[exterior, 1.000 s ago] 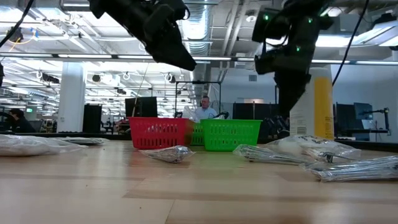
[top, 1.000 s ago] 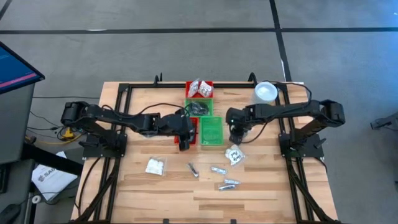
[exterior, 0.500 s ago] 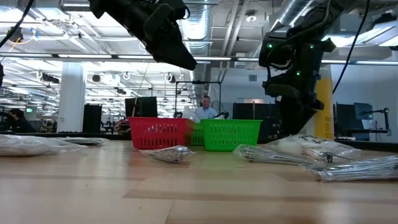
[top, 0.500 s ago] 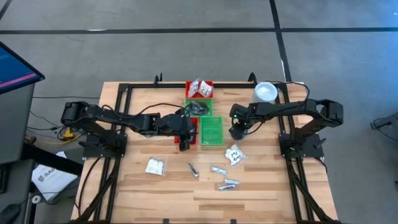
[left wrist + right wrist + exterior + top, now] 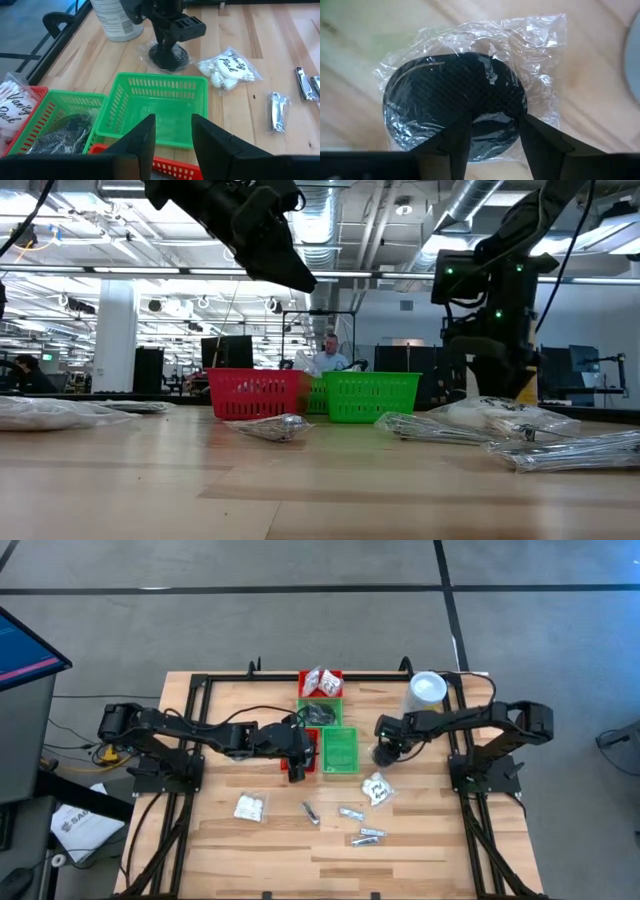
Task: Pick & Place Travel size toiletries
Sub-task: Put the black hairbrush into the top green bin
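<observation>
A flat dark round tin in a clear crinkly bag lies on the table beside the empty green basket. My right gripper is open, pointing down right over the tin, one fingertip on either side of its near part. My left gripper is open and empty, hovering over the red basket and facing the green basket. A white sachet, another sachet and silvery nail clippers in clear packets lie flat on the near half of the table. My right gripper comes at the bagged tin from above, pointing down, with its open fingers over the tin's rim. Whether they touch the bag I cannot tell. The tin lies flat on the table.
A tall canister with a white lid stands just beyond the right gripper. A far red basket holds white sachets; a green basket holds dark items. Black frame rails edge the table. Bare wood lies along the near edge.
My right gripper has come down toward the bagged tin and shifted slightly toward the table's right edge; in the low view it has sunk from high up to just above the table. The tin has stayed in place.
</observation>
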Motion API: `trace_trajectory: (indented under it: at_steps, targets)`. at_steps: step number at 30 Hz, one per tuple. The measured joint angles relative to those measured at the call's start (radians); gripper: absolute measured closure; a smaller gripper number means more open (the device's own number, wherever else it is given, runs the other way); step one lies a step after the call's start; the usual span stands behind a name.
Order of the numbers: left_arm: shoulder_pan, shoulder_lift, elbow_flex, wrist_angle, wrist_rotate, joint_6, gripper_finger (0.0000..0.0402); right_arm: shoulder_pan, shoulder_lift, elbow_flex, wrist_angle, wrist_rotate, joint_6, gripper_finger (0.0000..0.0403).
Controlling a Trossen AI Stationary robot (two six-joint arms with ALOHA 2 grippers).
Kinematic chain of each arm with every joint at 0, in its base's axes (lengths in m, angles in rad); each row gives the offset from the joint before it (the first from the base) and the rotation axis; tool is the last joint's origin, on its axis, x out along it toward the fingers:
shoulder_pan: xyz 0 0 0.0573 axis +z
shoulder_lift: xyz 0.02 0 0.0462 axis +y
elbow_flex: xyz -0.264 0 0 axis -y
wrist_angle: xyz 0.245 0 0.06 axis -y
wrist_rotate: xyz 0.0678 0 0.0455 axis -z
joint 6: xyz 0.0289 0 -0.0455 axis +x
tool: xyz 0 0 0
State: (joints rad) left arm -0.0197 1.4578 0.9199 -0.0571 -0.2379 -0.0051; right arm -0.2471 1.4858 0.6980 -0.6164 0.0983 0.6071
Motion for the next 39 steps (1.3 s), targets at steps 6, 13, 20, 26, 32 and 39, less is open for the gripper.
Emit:
trace_trajectory:
  at_steps: [6,13,20,26,32,39]
  targets:
    - [0.015,0.000,0.000,0.007,0.000,0.000,0.0286,0.047,-0.003,-0.002,-0.016,0.015,0.011,0.0242]
    - [0.016,0.000,0.000,0.008,0.000,0.000,0.0286,0.118,-0.018,-0.002,-0.034,0.032,0.044,0.0247]
    - [0.016,0.000,0.000,0.013,0.000,0.000,0.0286,0.170,-0.110,-0.002,-0.131,0.125,0.119,0.0252]
    - [0.016,0.000,0.000,0.015,0.000,0.000,0.0286,0.178,-0.124,-0.016,-0.177,0.113,0.133,0.0249]
    - [0.016,0.000,0.000,0.015,0.000,0.000,0.0286,0.179,-0.126,-0.022,-0.203,0.078,0.082,0.0246]
    - [0.016,0.000,0.000,0.015,0.000,0.000,0.0286,0.160,-0.123,-0.037,-0.211,0.035,0.013,0.0252]
